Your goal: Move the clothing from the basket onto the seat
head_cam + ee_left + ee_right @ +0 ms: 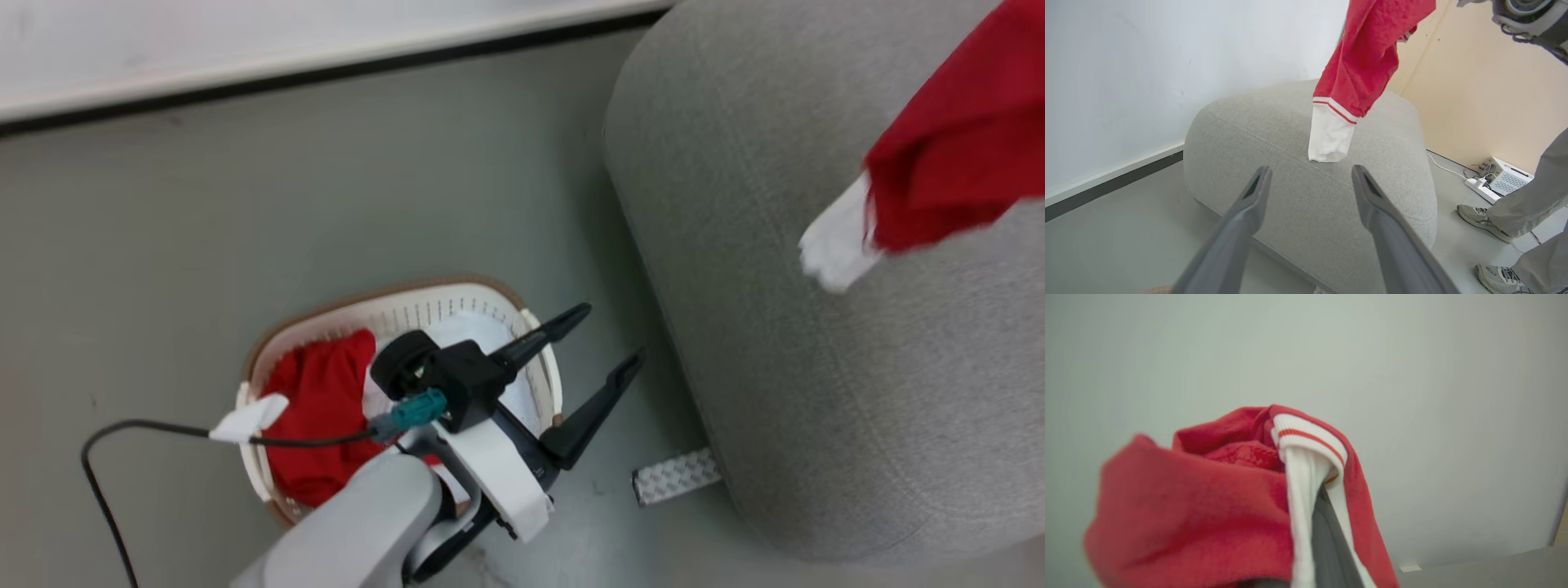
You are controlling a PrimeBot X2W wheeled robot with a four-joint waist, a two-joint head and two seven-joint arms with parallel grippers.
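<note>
**A:** Tool state?

**B:** The right gripper (1323, 494) is clamped on a garment (1208, 498), and red cloth with a white striped band drapes over its fingers. The left gripper (611, 333) stands wide and holds nothing, pointing toward the seat.

**A:** Where is the load?

**B:** The garment hangs in the air above the seat (1290, 122), with its white cuff (1329, 139) lowest. I cannot tell whether the cuff touches the fabric. More clothing (322, 408) lies in the basket, on the floor near the seat.

**A:** How should the release be done?

**B:** Carry the garment well inside the seat's rounded edge. Lower it until the cloth piles on the upholstery, then open the fingers. A high release near the edge would likely let it slide to the floor. Keep the left arm out of the way.

**A:** Which view serves which check?

**B:** The left wrist view shows how the garment hangs over the seat, and a person's legs (1527, 204) beyond it. The head view shows the basket and its contents. The right wrist view confirms the grip close up.
</note>
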